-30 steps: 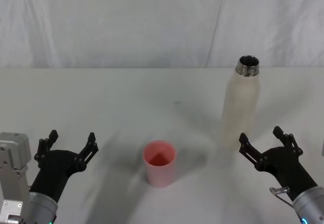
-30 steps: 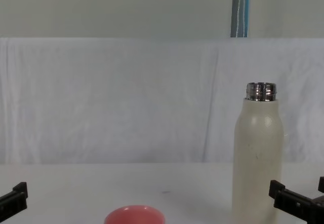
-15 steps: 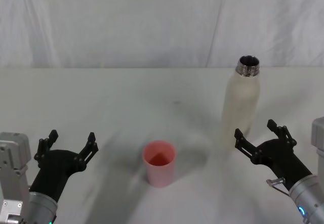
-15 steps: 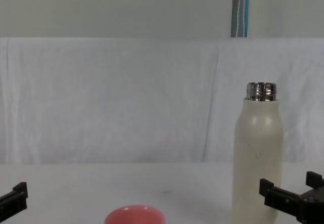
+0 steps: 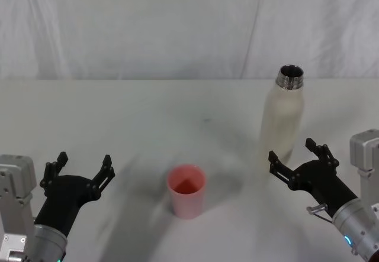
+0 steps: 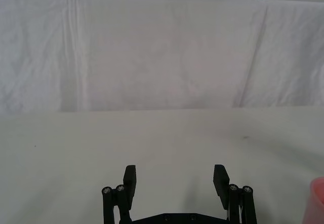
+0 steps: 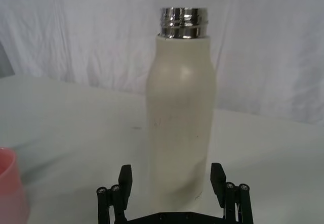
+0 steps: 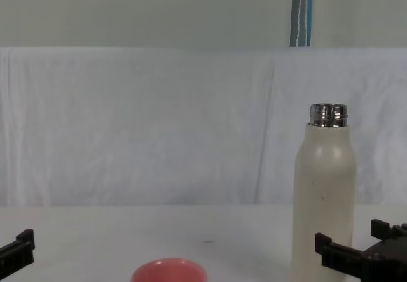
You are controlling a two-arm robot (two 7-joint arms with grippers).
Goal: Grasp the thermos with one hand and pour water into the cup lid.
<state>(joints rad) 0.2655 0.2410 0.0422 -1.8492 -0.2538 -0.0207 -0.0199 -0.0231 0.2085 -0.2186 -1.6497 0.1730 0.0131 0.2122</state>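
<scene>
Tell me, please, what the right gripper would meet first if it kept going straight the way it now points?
Most likely the thermos: the open right gripper points at its lower body, fingers spread to either side. No contact is visible yet; the remaining depth is unclear.

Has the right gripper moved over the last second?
Yes. The open right gripper has crept forward and toward the robot's left, closing on the base of the standing thermos, now lined up between its fingers.

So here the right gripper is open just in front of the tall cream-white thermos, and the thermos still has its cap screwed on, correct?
Not quite: the tall cream-white thermos has no cap on. Its shiny threaded steel neck stands bare, and the head view looks down into the open mouth. The rest holds: the right gripper is open just in front of the thermos, as the right wrist view shows.
</scene>
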